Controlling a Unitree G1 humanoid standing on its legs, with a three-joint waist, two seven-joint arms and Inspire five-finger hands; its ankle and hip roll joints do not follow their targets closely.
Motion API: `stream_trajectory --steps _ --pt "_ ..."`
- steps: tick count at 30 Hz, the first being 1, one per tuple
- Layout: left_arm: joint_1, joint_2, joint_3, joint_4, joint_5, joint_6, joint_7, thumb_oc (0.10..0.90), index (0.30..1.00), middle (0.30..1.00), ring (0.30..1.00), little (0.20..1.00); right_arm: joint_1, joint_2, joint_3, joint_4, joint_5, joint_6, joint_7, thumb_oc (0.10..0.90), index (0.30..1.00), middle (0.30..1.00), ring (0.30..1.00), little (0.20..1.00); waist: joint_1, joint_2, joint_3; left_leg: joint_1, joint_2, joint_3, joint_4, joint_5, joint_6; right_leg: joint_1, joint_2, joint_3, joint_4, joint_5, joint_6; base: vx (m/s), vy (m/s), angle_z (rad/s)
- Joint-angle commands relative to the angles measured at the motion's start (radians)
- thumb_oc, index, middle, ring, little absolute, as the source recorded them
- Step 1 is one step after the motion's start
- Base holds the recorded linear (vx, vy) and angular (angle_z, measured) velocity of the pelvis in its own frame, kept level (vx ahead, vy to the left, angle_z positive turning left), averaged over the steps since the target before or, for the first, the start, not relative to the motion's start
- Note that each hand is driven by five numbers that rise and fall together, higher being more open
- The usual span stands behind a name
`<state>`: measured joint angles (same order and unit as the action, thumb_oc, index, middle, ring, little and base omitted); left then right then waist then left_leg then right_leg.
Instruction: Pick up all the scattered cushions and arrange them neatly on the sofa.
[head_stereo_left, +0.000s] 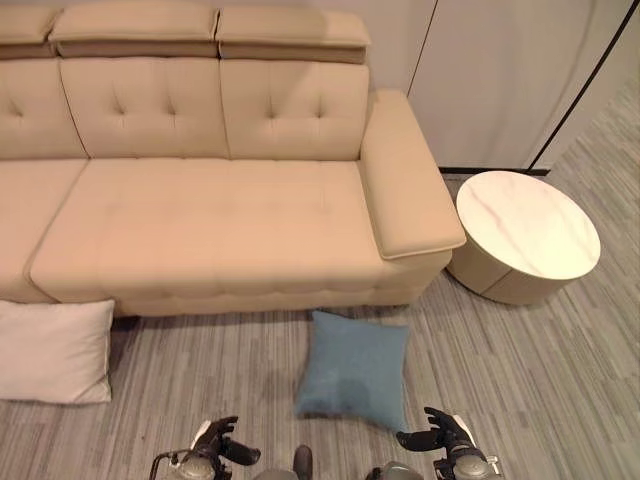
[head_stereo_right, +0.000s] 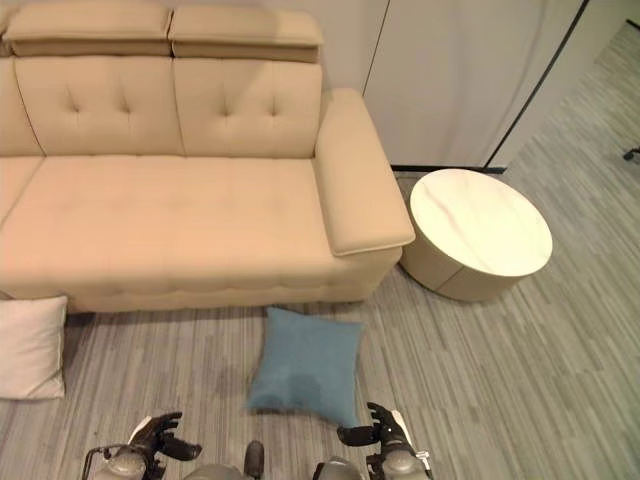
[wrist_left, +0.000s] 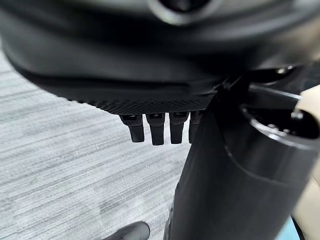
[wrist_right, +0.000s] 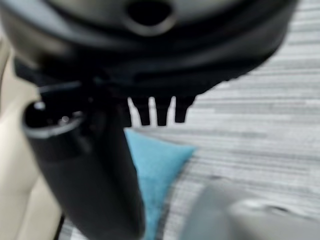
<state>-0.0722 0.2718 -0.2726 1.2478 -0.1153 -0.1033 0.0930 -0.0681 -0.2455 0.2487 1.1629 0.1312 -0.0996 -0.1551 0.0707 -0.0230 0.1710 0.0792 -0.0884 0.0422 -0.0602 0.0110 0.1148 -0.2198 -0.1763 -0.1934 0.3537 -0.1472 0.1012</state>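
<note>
Nearest, at the bottom edge of the head views, the left hand (head_stereo_left: 215, 445) and right hand (head_stereo_left: 445, 435) hang low over the floor, fingers loosely spread and straight, empty, as far as the blurred wrist views let me judge. The right wrist view shows a corner of the blue cushion (wrist_right: 155, 165) past the right hand's fingers (wrist_right: 150, 111); the left wrist view shows bare floor past its fingers (wrist_left: 157, 132). The blue cushion (head_stereo_left: 355, 368) lies flat on the grey striped carpet (head_stereo_left: 520, 380) just ahead, between the hands and the sofa. A white cushion (head_stereo_left: 55, 350) lies on the floor to the left, beside the sofa's front. Beyond stands the beige tufted sofa (head_stereo_left: 210, 220), its seat bare, with a round white-topped side table (head_stereo_left: 525, 235) near its right armrest and pale wall panels (head_stereo_left: 490, 70) behind.
</note>
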Motion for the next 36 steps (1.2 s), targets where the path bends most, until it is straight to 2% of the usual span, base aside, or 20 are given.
stream_trajectory --steps 1,3,6,7,9,10,11,13,14,19,20,23,27,32,36 --pt "-0.023 -0.008 0.018 0.007 0.034 -0.022 -0.004 0.800 0.900 0.900 0.900 0.900 -0.022 -0.073 -0.011 -0.026 -0.008 -0.019 -0.020 0.800 0.900 0.900 0.900 0.900 -0.008 -0.004 0.007 -0.088 0.041 -0.060 0.113 -0.095 -0.060 0.063 0.045 -0.032 -0.191 0.166 0.009 0.13 -0.081 0.03" --pt "-0.019 -0.010 0.022 0.015 0.041 -0.023 -0.005 0.800 0.900 0.900 0.900 0.900 -0.016 -0.073 -0.011 -0.023 -0.010 -0.017 -0.016 0.800 0.900 0.900 0.900 0.900 -0.008 -0.013 0.007 -0.074 0.034 -0.062 0.114 -0.104 -0.067 0.090 0.048 -0.044 -0.236 0.168 0.014 0.11 -0.101 -0.03" --pt "-0.012 -0.015 0.023 0.017 0.048 -0.023 -0.009 0.800 0.900 0.900 0.900 0.900 -0.007 -0.078 -0.011 -0.016 -0.014 -0.020 -0.019 0.800 0.900 0.900 0.900 0.900 -0.004 -0.017 -0.008 -0.062 0.041 -0.076 0.107 -0.110 -0.085 0.123 0.072 -0.036 -0.259 0.148 -0.002 0.13 -0.153 0.27" --pt "-0.011 -0.019 0.023 0.019 0.052 -0.023 -0.009 0.800 0.900 0.900 0.900 0.900 -0.005 -0.081 -0.011 -0.015 -0.010 -0.022 -0.020 0.800 0.900 0.900 0.900 0.900 -0.003 -0.020 -0.014 -0.066 0.052 -0.073 0.121 -0.119 -0.104 0.144 0.084 -0.045 -0.276 0.135 -0.018 0.12 -0.263 0.25" --pt "-0.027 -0.028 0.005 0.002 0.042 -0.024 -0.005 0.800 0.900 0.900 0.900 0.900 -0.009 -0.098 -0.018 -0.031 0.015 -0.034 -0.029 0.800 0.900 0.900 0.900 0.900 -0.010 -0.027 0.002 -0.147 0.081 -0.051 0.239 -0.114 -0.149 0.171 0.092 -0.067 -0.302 0.116 -0.049 0.01 -0.272 0.45" --pt "-0.040 -0.036 -0.009 -0.010 0.037 -0.027 -0.002 0.800 0.900 0.900 0.900 0.900 -0.014 -0.106 -0.017 -0.031 0.025 -0.038 -0.033 0.800 0.900 0.900 0.900 0.900 -0.011 -0.032 0.014 -0.188 0.095 -0.037 0.299 -0.105 -0.155 0.184 0.096 -0.073 -0.317 0.111 -0.061 -0.06 -0.159 0.74" --pt "-0.045 -0.040 -0.015 -0.017 0.031 -0.028 -0.002 0.800 0.900 0.900 0.900 0.900 -0.016 -0.109 -0.017 -0.029 0.027 -0.038 -0.034 0.800 0.900 0.900 0.900 0.900 -0.011 -0.032 0.016 -0.199 0.097 -0.037 0.311 -0.102 -0.155 0.188 0.098 -0.075 -0.325 0.109 -0.063 -0.04 -0.078 0.52" --pt "-0.047 -0.047 -0.035 -0.033 0.029 -0.029 -0.003 0.800 0.900 0.900 0.900 0.900 -0.008 -0.116 -0.016 -0.017 0.023 -0.035 -0.035 0.800 0.900 0.900 0.900 0.900 -0.006 -0.027 0.012 -0.215 0.069 -0.048 0.258 -0.095 -0.147 0.205 0.109 -0.070 -0.346 0.111 -0.058 0.03 0.045 -0.04" --pt "-0.041 -0.050 -0.030 -0.029 0.032 -0.029 -0.003 0.800 0.900 0.900 0.900 0.900 -0.004 -0.113 -0.020 -0.015 0.018 -0.035 -0.033 0.800 0.900 0.900 0.900 0.900 -0.007 -0.018 0.000 -0.189 0.071 -0.062 0.192 -0.087 -0.143 0.205 0.119 -0.056 -0.347 0.113 -0.051 0.05 0.106 -0.18" --pt "-0.027 -0.043 -0.018 -0.013 0.043 -0.023 -0.008 0.800 0.900 0.900 0.900 0.900 0.009 -0.105 -0.014 -0.007 0.000 -0.030 -0.030 0.800 0.900 0.900 0.900 0.900 -0.002 -0.013 -0.024 -0.134 0.059 -0.065 0.133 -0.083 -0.125 0.210 0.111 -0.038 -0.351 0.132 -0.038 0.03 0.123 -0.33" --pt "-0.021 -0.038 -0.007 0.000 0.045 -0.023 -0.007 0.800 0.900 0.900 0.900 0.900 0.006 -0.101 -0.014 -0.010 -0.006 -0.027 -0.030 0.800 0.900 0.900 0.900 0.900 0.004 -0.013 -0.024 -0.120 0.050 -0.062 0.116 -0.083 -0.112 0.198 0.099 -0.034 -0.343 0.146 -0.023 -0.05 0.191 -0.27" --pt "-0.022 -0.032 -0.001 0.003 0.043 -0.022 -0.007 0.800 0.900 0.900 0.900 0.900 -0.005 -0.099 -0.011 -0.015 -0.011 -0.026 -0.030 0.800 0.900 0.900 0.900 0.900 0.009 -0.012 -0.019 -0.117 0.046 -0.061 0.107 -0.081 -0.103 0.172 0.088 -0.028 -0.319 0.158 -0.011 -0.05 0.104 -0.35" --pt "-0.035 -0.005 0.008 0.002 0.040 -0.022 -0.002 0.800 0.900 0.900 0.900 0.900 -0.044 -0.095 -0.004 -0.032 -0.007 -0.028 -0.030 0.800 0.900 0.900 0.900 0.900 0.013 -0.004 0.011 -0.134 0.046 -0.060 0.104 -0.067 -0.080 0.092 0.064 -0.004 -0.210 0.158 0.017 -0.12 0.050 -0.29" --pt "-0.044 -0.002 0.005 -0.004 0.032 -0.032 0.008 0.800 0.900 0.900 0.900 0.900 -0.044 -0.103 -0.006 -0.039 0.003 -0.034 -0.035 0.800 0.900 0.900 0.900 0.900 0.027 -0.010 0.004 -0.166 0.042 -0.048 0.106 -0.062 -0.093 0.142 0.049 -0.024 -0.280 0.141 0.003 -0.04 -0.052 -0.11" --pt "-0.084 -0.008 0.012 -0.025 -0.029 -0.044 0.031 0.800 0.900 0.900 0.900 0.900 -0.066 -0.117 -0.005 -0.056 0.027 -0.042 -0.057 0.800 0.900 0.900 0.900 0.900 0.028 -0.008 0.039 -0.258 0.048 -0.050 0.161 -0.057 -0.112 0.101 0.054 -0.040 -0.287 0.140 -0.014 -0.15 -0.108 0.20"
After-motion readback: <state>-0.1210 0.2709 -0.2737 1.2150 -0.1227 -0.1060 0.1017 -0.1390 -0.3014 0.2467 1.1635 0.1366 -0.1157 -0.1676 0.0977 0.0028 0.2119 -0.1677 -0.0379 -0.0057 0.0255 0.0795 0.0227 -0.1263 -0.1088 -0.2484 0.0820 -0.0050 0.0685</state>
